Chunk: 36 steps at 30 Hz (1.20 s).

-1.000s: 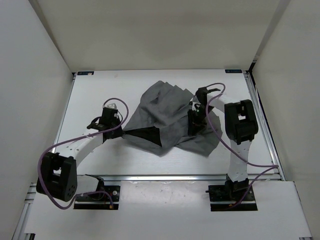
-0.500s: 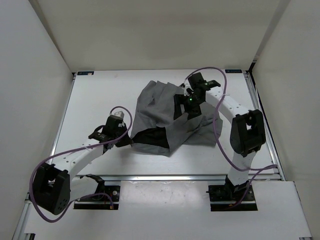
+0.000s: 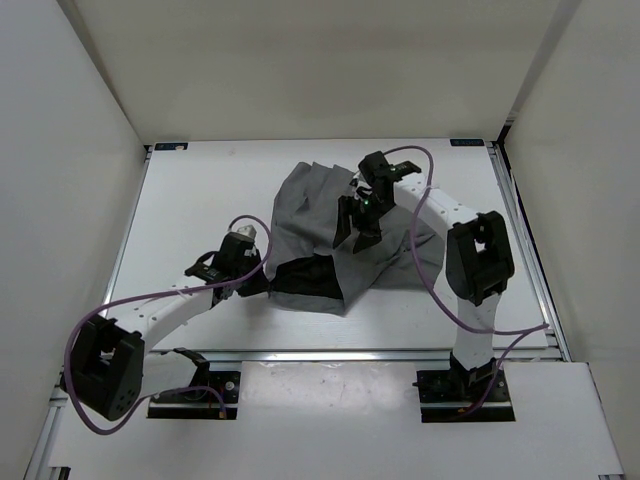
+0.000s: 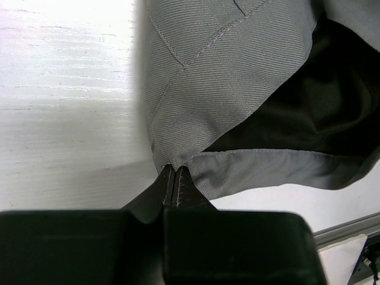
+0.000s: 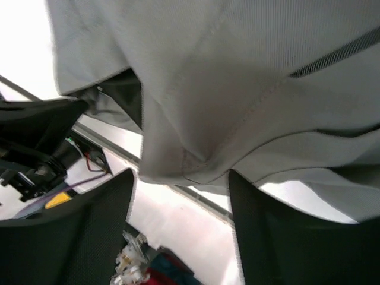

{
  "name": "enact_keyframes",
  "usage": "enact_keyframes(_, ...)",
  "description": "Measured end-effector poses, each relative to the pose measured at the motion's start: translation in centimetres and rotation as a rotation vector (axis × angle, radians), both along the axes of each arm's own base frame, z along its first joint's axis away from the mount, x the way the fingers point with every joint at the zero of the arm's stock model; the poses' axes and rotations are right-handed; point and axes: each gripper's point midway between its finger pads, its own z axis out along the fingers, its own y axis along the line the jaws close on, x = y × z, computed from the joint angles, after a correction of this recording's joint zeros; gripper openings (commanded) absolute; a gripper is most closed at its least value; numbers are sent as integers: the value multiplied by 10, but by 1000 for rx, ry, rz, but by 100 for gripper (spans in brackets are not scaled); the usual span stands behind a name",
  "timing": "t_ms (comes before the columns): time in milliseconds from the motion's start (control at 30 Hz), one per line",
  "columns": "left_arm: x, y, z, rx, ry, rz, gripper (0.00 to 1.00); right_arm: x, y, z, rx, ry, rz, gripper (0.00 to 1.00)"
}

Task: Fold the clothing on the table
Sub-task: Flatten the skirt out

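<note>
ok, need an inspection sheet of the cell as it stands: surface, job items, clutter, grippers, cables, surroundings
Surface: white table, bare wherever the cloth doesn't cover it.
Job's things: grey skirt, bunched mid-table, partly doubled over, dark inside showing at the near edge.
Clutter: nothing seen.
Grippers: left gripper shut on the skirt's hem corner; right gripper open, above the cloth, nothing between its fingers.
Cables: purple cables loop along both arms.
Surroundings: plain white walls on three sides.
</note>
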Motion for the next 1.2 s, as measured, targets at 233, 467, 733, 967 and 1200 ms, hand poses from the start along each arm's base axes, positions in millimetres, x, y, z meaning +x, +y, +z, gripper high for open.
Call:
enact_keyframes(233,4,-2,7,-21,-23,15,0,-17,2,-20,-62,67,35,0)
enact_keyframes(467,6,2,6,-20,-21,31,0,-17,-6,-24,-133,20,54,0)
enact_keyframes(733,10,10,5,-13,-24,62,0,-31,-82,41,-172,-196,-88,0)
enact_keyframes(967,2,-2,3,-49,-10,19,0,-125,-149,9,-255,-14,-210,53)
enact_keyframes(1200,-8,-1,-6,-32,16,5,0,-133,-167,17,-300,-5,-277,82)
